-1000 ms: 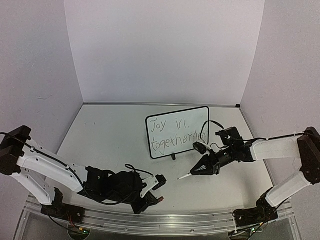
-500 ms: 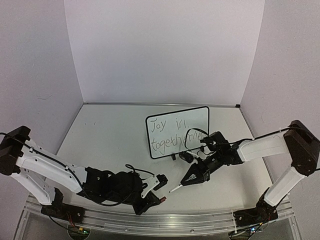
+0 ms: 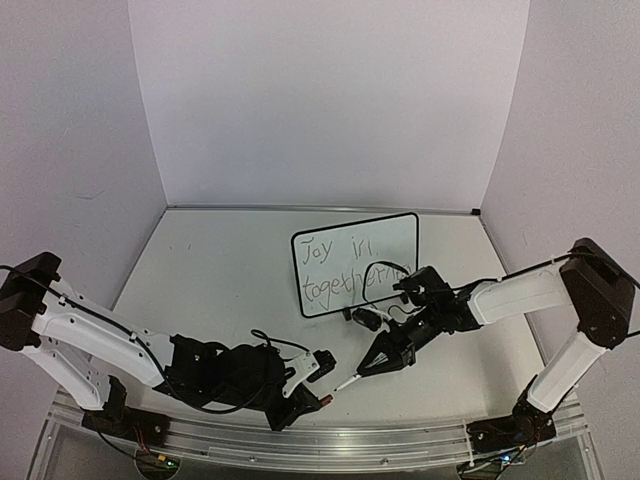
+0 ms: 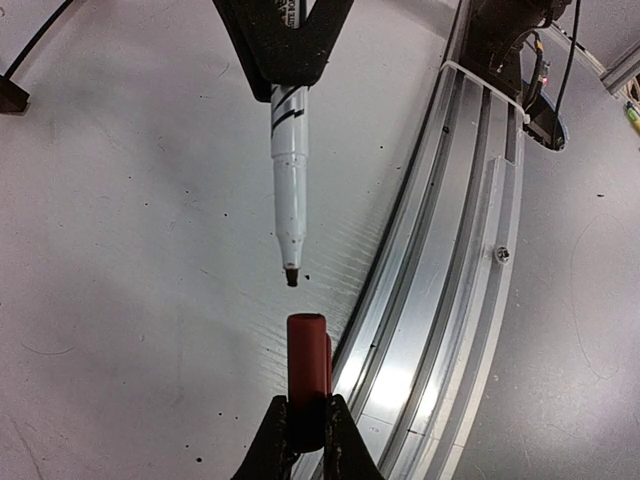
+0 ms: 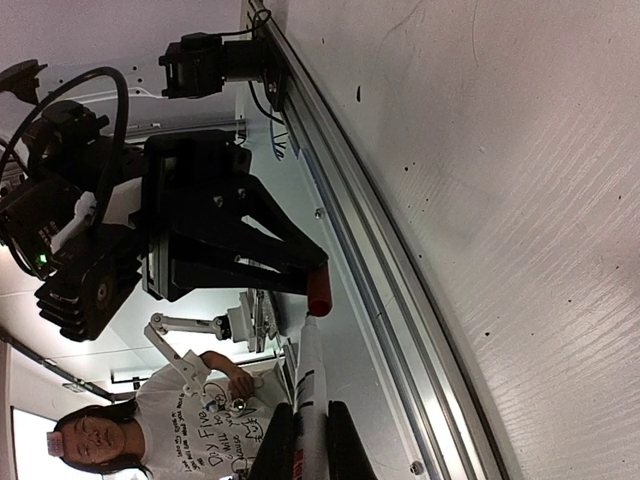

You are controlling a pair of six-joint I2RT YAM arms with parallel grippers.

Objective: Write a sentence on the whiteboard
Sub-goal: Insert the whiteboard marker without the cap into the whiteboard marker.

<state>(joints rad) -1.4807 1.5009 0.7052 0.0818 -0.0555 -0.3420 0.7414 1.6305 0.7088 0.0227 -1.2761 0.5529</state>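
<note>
The whiteboard [image 3: 385, 240] stands upright on two feet at mid-table, bearing the sentence [image 3: 345, 270] in two lines of thin dark handwriting; its last letters are hidden by the right arm. My right gripper [image 3: 381, 361] is shut on a white marker [image 3: 348, 380], uncapped and pointing at my left gripper [image 3: 320, 397]. The left gripper is shut on a red marker cap [image 4: 308, 355]. In the left wrist view the marker [image 4: 287, 170] tip hangs just short of the cap's open end. In the right wrist view the marker [image 5: 310, 385] lines up with the cap [image 5: 319, 292].
An aluminium rail [image 3: 400, 440] runs along the near table edge, right beside the cap [image 4: 450, 250]. Black cables loop off both wrists. Pale walls close the left, back and right sides. A person [image 5: 150, 430] shows beyond the table in the right wrist view.
My right arm has swung away from the whiteboard toward the near left, bringing the marker tip close to the red cap. The left gripper has barely moved.
</note>
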